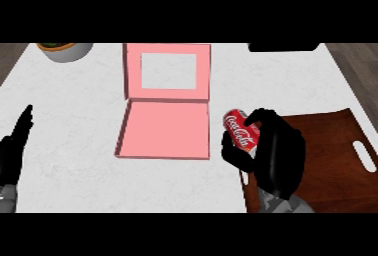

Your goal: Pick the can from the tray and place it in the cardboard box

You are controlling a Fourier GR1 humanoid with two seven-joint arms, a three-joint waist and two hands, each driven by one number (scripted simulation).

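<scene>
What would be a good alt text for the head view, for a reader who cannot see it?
The robot's right hand is curled round a red can, beside the open pink box and at the left edge of a brown tray. The left hand rests open at the view's left edge of the white counter.

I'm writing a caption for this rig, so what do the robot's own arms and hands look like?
Both hands are black, with slim fingers and a thumb: the right hand is bulky and glossy, while the left hand shows as a narrow dark shape at the edge. Each sits on a grey, mottled forearm. No cables or markings are visible.
</scene>
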